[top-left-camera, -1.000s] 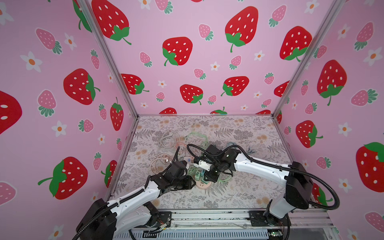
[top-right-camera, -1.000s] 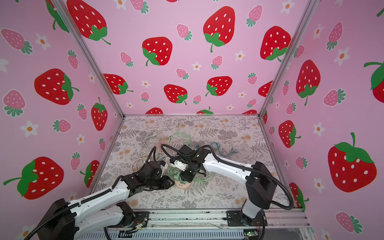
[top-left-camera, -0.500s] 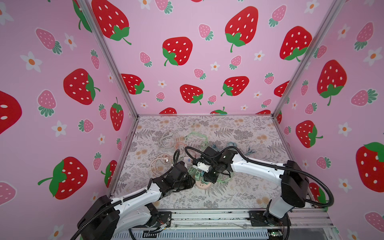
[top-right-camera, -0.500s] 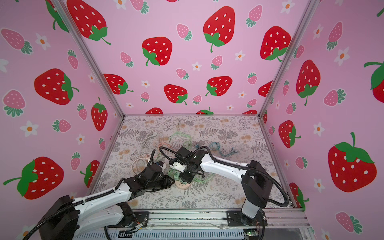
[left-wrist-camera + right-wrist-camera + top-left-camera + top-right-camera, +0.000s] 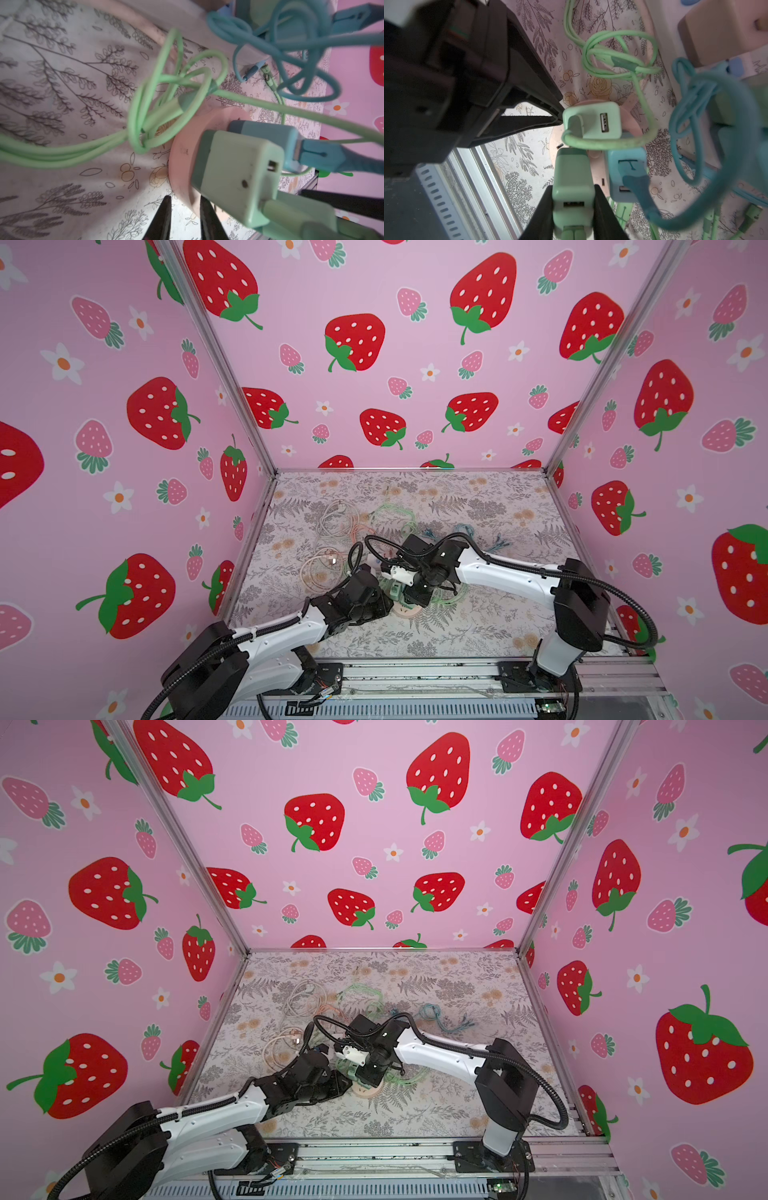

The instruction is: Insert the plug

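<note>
A round pink socket base (image 5: 400,611) (image 5: 367,1091) lies near the table's front middle. My right gripper (image 5: 573,187) is shut on a light green plug (image 5: 572,176) and holds it over the base (image 5: 552,137); its prongs are hidden. A second green plug (image 5: 591,122) and a blue plug (image 5: 626,164) stand on the base, each with a cable. My left gripper (image 5: 186,199) is open by a narrow gap, and the base's rim (image 5: 182,166) just enters between its tips. In both top views the left gripper (image 5: 386,605) (image 5: 347,1085) meets the base from the left.
Loose green cable (image 5: 145,124) and blue cable (image 5: 301,52) coil around the base. White and pink cable coils (image 5: 328,539) lie on the left of the mat, and more green cable (image 5: 392,512) lies behind. The metal front rail (image 5: 415,672) runs close below the arms.
My left gripper has slid right up to the base's rim and its jaws have narrowed. The right gripper still holds the green plug and has shifted slightly left over the base.
</note>
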Available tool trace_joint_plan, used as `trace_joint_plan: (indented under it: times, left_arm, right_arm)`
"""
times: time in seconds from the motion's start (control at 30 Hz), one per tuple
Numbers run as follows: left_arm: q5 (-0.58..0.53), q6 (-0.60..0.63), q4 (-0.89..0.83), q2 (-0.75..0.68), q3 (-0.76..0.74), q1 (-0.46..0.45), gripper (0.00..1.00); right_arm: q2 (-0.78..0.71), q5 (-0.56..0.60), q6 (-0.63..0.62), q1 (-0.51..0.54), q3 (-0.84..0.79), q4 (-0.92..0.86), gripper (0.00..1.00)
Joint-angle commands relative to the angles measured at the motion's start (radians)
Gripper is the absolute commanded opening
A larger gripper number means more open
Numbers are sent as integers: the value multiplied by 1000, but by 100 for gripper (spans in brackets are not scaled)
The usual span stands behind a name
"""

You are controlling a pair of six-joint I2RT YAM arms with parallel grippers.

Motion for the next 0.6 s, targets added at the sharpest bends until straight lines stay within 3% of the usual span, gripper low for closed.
trace_joint_plan:
  times: [0.0, 0.57]
  left_arm:
    - [-2, -27, 43, 14, -8, -2, 27]
    - [3, -71, 82, 75, -26, -3, 24]
  right_arm:
    - [12, 14, -25, 8, 23, -12, 11]
    - [58, 52, -50, 33, 35, -28, 10]
